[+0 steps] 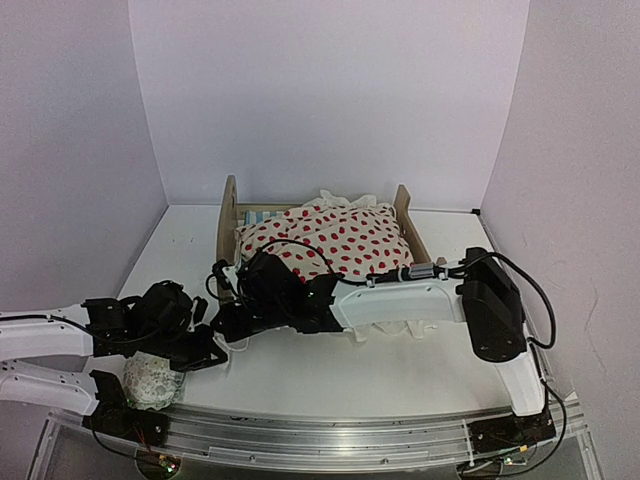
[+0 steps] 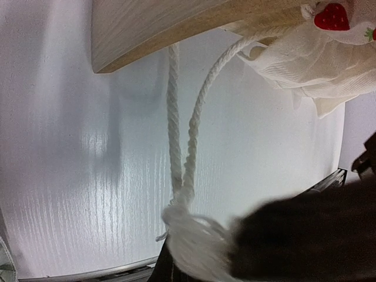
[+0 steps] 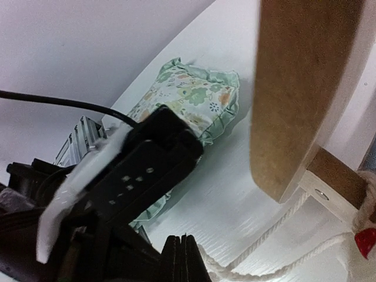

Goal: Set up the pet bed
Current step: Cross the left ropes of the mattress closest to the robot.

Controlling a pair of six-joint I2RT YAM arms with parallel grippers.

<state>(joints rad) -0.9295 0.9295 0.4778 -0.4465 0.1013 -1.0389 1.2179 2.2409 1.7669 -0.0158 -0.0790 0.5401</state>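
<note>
- Top external view: pet bed (image 1: pixel 228 215) stands just beyond the right jaws, with a blanket (image 1: pixel 340 240) heaped on it.
- Both right jaws and left jaws are pressed together; the cord (image 2: pixel 174 117) beside them is pinched.
- Tugging that cord could drag or tip the bed.

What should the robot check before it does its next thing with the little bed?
1. Pet bed standing upright: ok.
2. Blanket smoothed flat over the bed: not ok, it is bunched up.
3. Pillow on the bed: not ok, it lies off the bed, by the left gripper.
4. Right gripper shut: ok.
5. Left gripper shut: ok.
6. Either gripper holding the white rope: yes.
</note>
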